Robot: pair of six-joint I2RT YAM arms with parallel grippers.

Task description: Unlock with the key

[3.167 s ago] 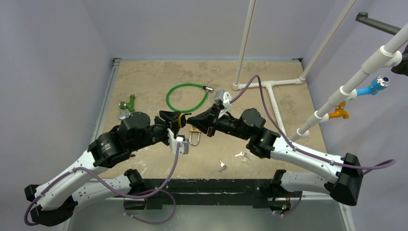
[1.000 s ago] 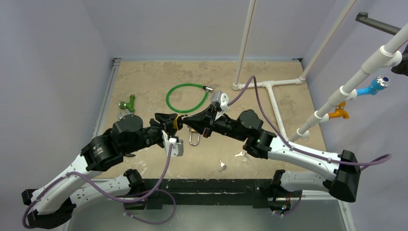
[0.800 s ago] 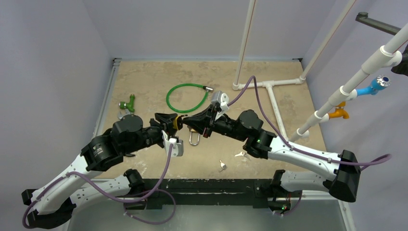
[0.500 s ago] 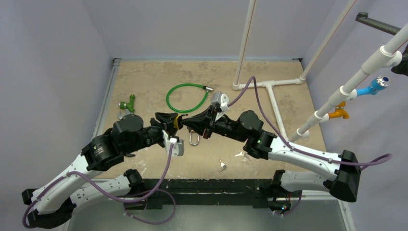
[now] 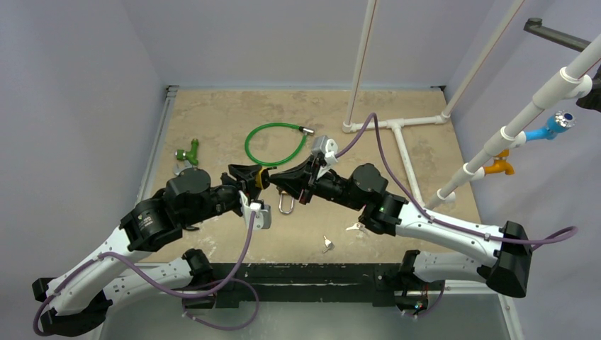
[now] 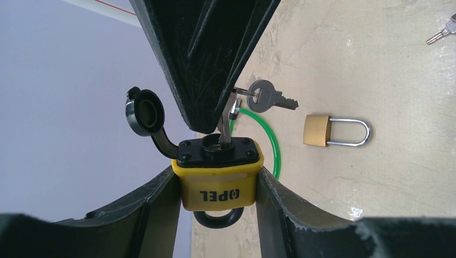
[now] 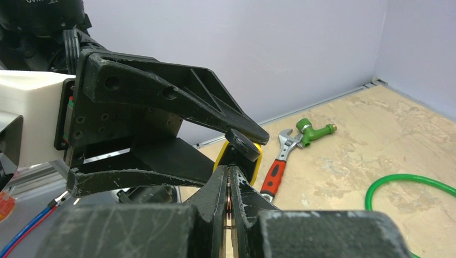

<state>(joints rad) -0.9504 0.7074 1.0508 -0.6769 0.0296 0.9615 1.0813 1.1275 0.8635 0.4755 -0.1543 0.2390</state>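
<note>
White arm links (image 5: 106, 261), black joints (image 5: 152, 221), purple cables (image 5: 249, 237), scuffed black fingers (image 7: 212, 196)

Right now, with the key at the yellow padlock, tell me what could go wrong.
1. The left gripper clamps the yellow padlock only by its sides; turning may twist it loose.
2. The right gripper pinches the key at the keyhole; it could slip or bend.
3. The spare key dangling beside it might snag.

Even, diffuse overhead light; soft faint shadows, no glare; wrist views sharp centrally, nearest black parts slightly blurred.
</note>
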